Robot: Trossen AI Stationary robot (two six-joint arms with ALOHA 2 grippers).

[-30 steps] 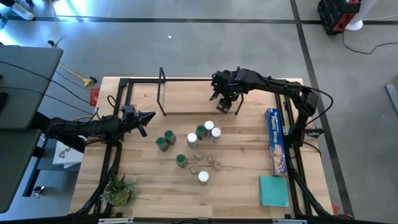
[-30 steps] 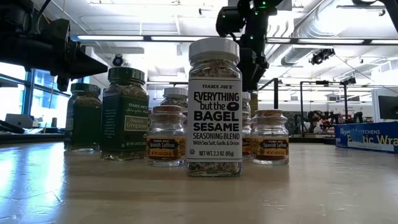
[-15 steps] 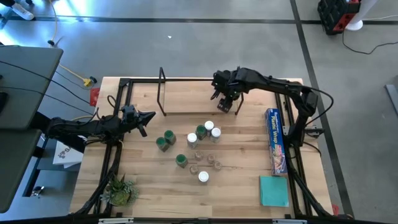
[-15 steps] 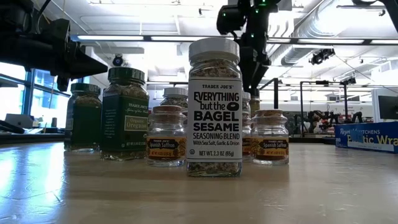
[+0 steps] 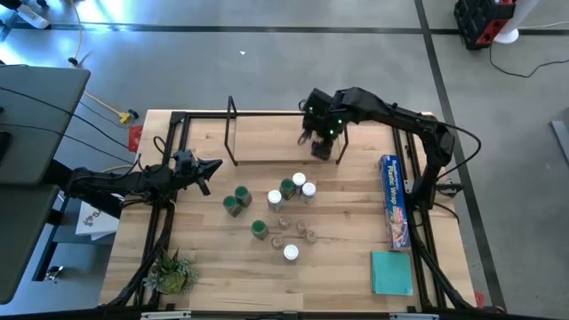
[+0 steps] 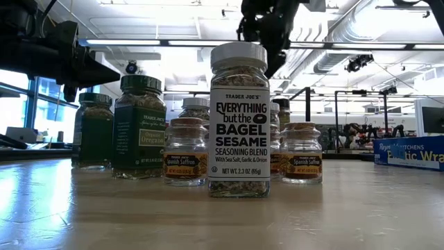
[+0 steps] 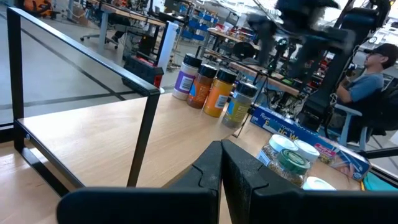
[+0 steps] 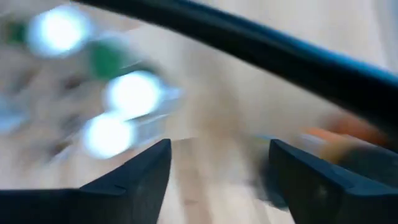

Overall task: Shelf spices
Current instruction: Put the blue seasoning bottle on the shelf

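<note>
— What stands closest on the tabletop [image 5: 204,249]?

— In the low view, a clear glass cylinder with a white ribbed lid, the bagel seasoning jar [image 6: 238,119], printed in bold black letters. Flanking it just behind are two squat saffron jars [image 6: 185,151] with cork-coloured tops, and farther left two dark green oregano jars [image 6: 141,126] with dark lids. From above, the whole cluster of spices [image 5: 280,209] sits mid-plank on pale, grained wood.

— And the left end effector?

— The left end effector [image 5: 213,166] hovers low at the left side, the cluster off to its front. Its wrist view shows two matte black fingers [image 7: 202,177] pressed together, nothing between them.

— The right one?

— The right end effector [image 5: 320,142] hangs beyond the cluster, over the shelf's right end. Its wrist view shows smooth dark fingers [image 8: 134,177] spread wide with bare wood between, so it is parted and empty. That view is smeared; white and green lids show as blobs.

— Where is the shelf?

— The shelf [image 5: 267,142], a narrow light-wood plank with thin black hoop ends, lies at the far edge. Several jars [image 7: 211,90] with orange, purple and yellow labels stand in a row on it, just below the right end effector.

— Anything to its side?

— A long blue plastic-wrap box [image 5: 394,200] lies to the right, with a flat teal cloth [image 5: 391,272] nearer the front edge.
</note>
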